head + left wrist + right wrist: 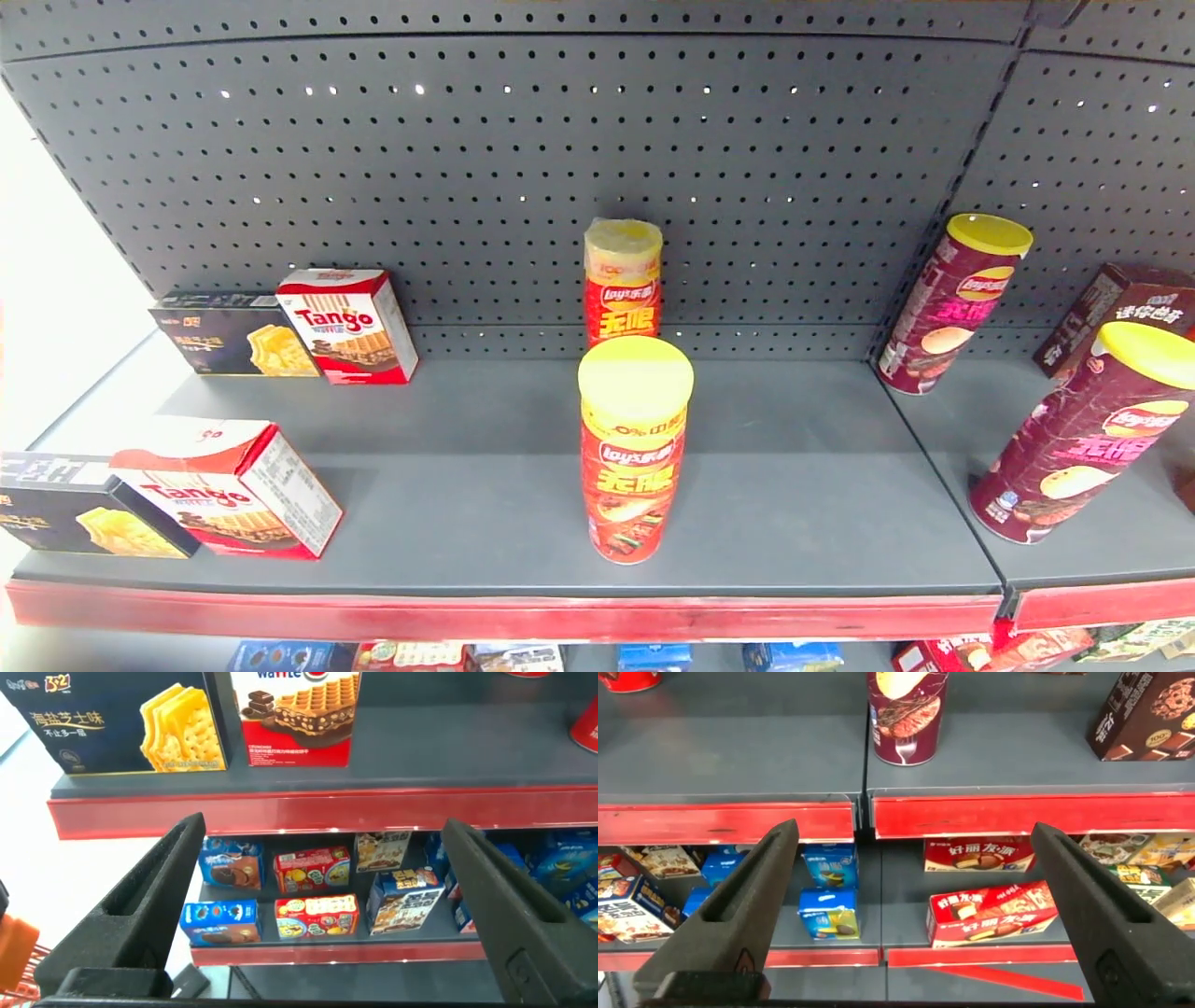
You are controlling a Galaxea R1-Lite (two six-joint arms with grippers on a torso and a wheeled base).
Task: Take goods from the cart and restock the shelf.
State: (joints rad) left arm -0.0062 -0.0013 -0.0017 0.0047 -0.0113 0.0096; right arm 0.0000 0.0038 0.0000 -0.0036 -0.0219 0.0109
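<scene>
Left gripper and right gripper both spread wide, nothing held, facing shelf. Guess I'm between items; next need turn to cart, grab more stock.

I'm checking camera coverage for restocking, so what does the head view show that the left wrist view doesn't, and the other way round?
Head view adds: two purple cans in the next bay, the pegboard back, and two red chip cans at full height. Left wrist view adds: the left claw, open, and the fronts of the lower shelf's snack boxes. Both: the front black cracker box, the red wafer box beside it, the red shelf edge.
</scene>
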